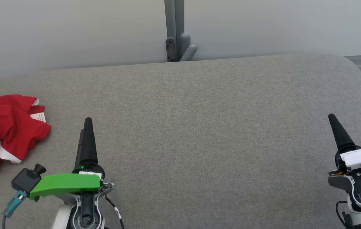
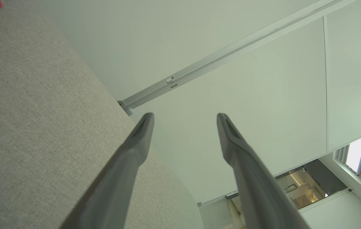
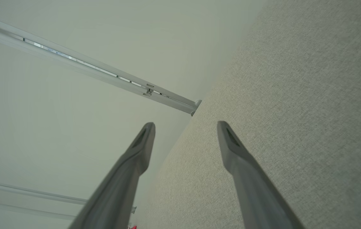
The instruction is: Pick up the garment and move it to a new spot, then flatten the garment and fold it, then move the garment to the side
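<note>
Two grippers wait over the near edge of the table (image 1: pixel 199 127), and neither holds anything. The left gripper (image 2: pixel 185 116) is toward the table's left side and the right gripper (image 3: pixel 185 123) is close to its right edge. On each, the fingers are spread wide apart and point toward the table's far edge.

A red garment (image 1: pixel 5 127) lies crumpled in a heap at the left edge of the table, part of it running out of the head view. White trim (image 1: pixel 5 154) shows along its nearer folds. A white label (image 1: pixel 38 117) pokes out on the side toward the table's middle.

It looks light, soft and limp, so it will probably sag and trail from wherever it is pinched and will not keep any shape. The grey cloth covering the table may drag on it a little. A good hold would be a raised fold or a hemmed edge. The bunched part by the label is probably the neckline and may be the easiest to pinch without scraping the table. For flattening, two separate holds along one edge should serve better than one.

Little stands in the way across the table's broad middle. A small black camera (image 1: pixel 27 178) on a green bracket (image 1: pixel 65 184) juts from the left arm toward the table's left edge, and it could brush the heap on a low approach. A grey post (image 1: pixel 174 31) rises just behind the table's far edge, against a pale wall (image 1: pixel 72 31).
</note>
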Robot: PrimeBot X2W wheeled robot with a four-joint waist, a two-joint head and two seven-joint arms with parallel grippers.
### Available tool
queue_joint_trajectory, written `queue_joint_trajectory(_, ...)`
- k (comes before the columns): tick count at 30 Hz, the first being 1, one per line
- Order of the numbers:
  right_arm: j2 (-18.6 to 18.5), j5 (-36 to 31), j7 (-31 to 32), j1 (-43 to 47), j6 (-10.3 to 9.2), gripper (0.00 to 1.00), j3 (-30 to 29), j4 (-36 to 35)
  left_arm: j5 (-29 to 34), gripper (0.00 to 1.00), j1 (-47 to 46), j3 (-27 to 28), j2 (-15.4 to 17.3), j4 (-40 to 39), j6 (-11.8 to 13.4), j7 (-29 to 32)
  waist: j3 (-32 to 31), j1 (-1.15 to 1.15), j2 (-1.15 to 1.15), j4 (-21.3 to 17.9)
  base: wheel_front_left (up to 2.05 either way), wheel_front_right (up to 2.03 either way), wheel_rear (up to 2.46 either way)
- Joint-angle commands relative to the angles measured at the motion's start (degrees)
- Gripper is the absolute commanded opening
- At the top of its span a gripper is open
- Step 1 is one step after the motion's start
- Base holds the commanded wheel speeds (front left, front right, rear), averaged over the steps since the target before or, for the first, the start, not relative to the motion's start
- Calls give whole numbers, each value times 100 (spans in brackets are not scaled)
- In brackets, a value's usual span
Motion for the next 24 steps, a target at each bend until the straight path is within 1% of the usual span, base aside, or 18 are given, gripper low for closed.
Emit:
queue_joint_trajectory(1, -96, -176, -60, -163, 2, 100, 46, -152, 194, 100, -220, 24, 56, -128, -5, -20, 0, 0, 0, 1, 0, 0, 0)
queue_joint_trajectory(6, -160, -909, -258, -137, 2, 100, 240, -378, 875, 100, -237, 3, 109, -274, -6, -36, -1, 0, 0, 2, 0, 0, 0)
queue_joint_trajectory(7, -198, -1195, -334, -118, 2, 100, 322, -450, 1154, 100, -234, -9, 138, -317, -6, -43, -2, 0, 0, 2, 0, 0, 0)
queue_joint_trajectory(11, -289, -1748, -482, -58, 2, 100, 509, -546, 1721, 100, -230, -34, 189, -389, 18, -52, -3, 0, 0, 8, 0, 0, 0)
queue_joint_trajectory(19, -305, -2487, -764, 67, 2, 100, 743, -627, 2657, 100, -174, -104, 280, -417, 110, -74, -17, 0, 0, 9, 0, 0, 0)
queue_joint_trajectory(24, -314, -2806, -893, 122, 2, 100, 885, -668, 3017, 100, -110, -125, 305, -364, 158, -86, -26, 0, 0, 4, 0, 0, 0)
